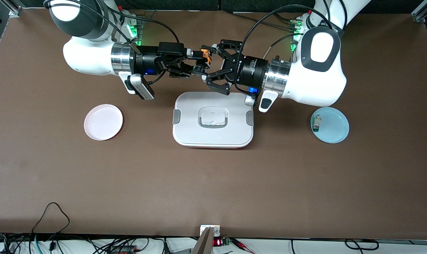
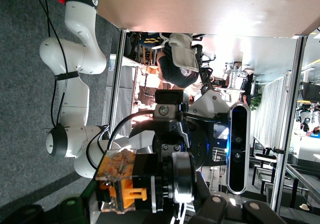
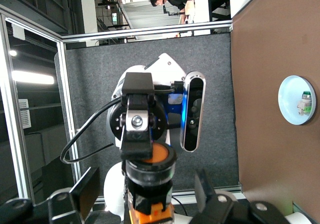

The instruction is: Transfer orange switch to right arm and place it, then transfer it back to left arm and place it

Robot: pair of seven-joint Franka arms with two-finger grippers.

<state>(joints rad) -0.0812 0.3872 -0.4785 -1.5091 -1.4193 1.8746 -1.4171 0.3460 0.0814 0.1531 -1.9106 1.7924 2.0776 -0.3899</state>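
Orange and black, the orange switch (image 1: pixel 206 55) is held in the air between the two end effectors, over the strip of brown counter (image 1: pixel 213 183) beside the edge of the box (image 1: pixel 192 127) that faces the robots' bases. It is clamped by the left end effector (image 1: pixel 212 62), which is reached in from the left arm's end of the counter. The right end effector (image 1: pixel 199 62) is met with it head-on, its fingers set wide on either side of the switch.

That gap is not made out from the front. It is shown in the right wrist view, where the two fingertips (image 3: pixel 86 194) are seen apart from the switch (image 3: pixel 150 156) and the orange cap is turned toward the camera. In the left wrist view the switch (image 2: pixel 122 181) is seen side-on, with orange parts on its body.

Only the front view takes in the closed white box, which lies on the counter untouched, and the pink plate (image 1: pixel 103 122) toward the right arm's end. A blue plate (image 1: pixel 335 130) with a small white switch (image 1: pixel 316 123) on it lies toward the left arm's end, and is also caught in the right wrist view.
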